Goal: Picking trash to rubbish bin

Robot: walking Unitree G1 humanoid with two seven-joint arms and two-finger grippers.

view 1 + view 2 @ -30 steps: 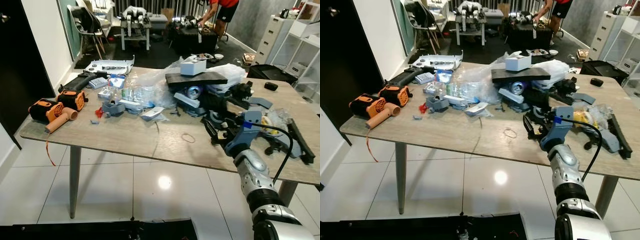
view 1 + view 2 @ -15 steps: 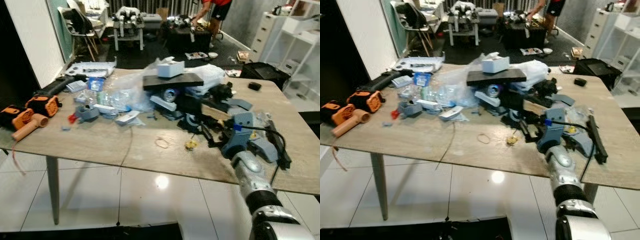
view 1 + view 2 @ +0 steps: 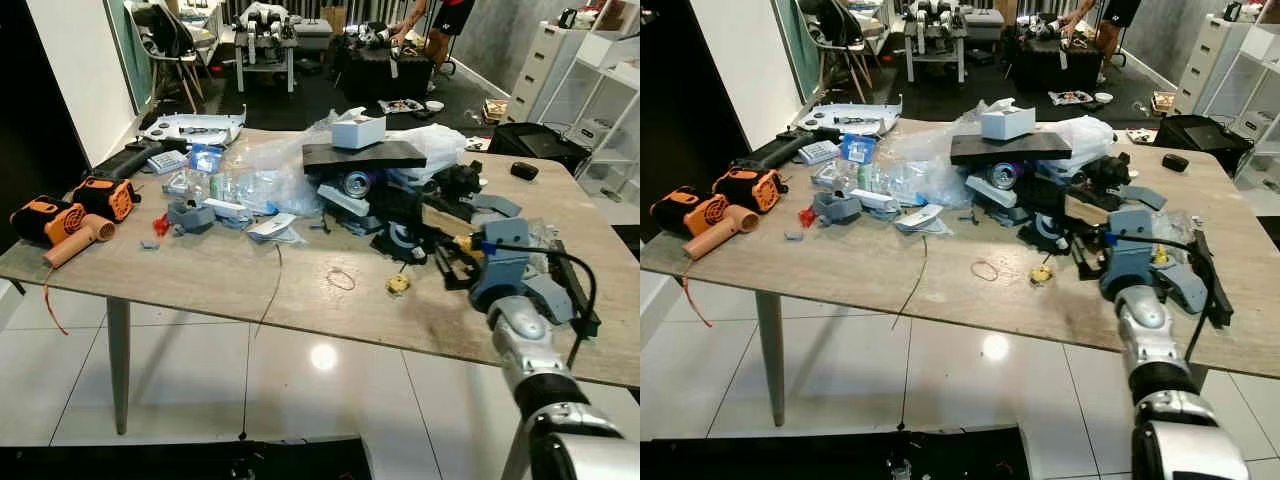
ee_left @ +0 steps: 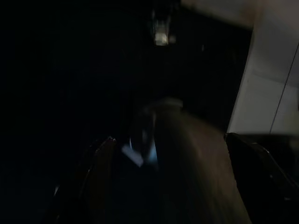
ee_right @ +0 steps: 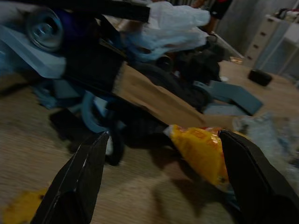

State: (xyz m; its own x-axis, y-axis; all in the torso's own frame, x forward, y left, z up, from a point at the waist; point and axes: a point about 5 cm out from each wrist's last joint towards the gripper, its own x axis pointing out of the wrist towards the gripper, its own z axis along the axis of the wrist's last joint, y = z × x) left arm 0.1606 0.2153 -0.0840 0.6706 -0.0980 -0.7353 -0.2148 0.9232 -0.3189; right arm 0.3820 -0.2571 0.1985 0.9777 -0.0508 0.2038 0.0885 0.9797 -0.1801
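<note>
A yellow wrapper (image 5: 202, 154) lies on the worktop (image 3: 250, 280) in the clutter at its right side, just ahead of the right gripper (image 5: 159, 186), whose jaws stand wide apart with the wrapper between their tips and a little beyond. In the head views the right gripper (image 3: 462, 262) hovers low over the worktop's right part, at the near edge of a heap of black and grey-blue parts (image 3: 400, 215). A brown cardboard strip (image 5: 154, 100) slants across that heap, and a drink can (image 3: 357, 183) lies on its side under a dark flat board (image 3: 364, 153) that carries a small white box (image 3: 358, 130). A small yellow scrap (image 3: 398, 284) and a rubber band (image 3: 341, 278) lie on bare wood to the left of the gripper. Further left are crumpled clear plastic bags (image 3: 265, 175), and at the far left end an orange power tool (image 3: 75, 215).

The left wrist view is very dark, but the left jaws can be made out, standing wide apart.
</note>
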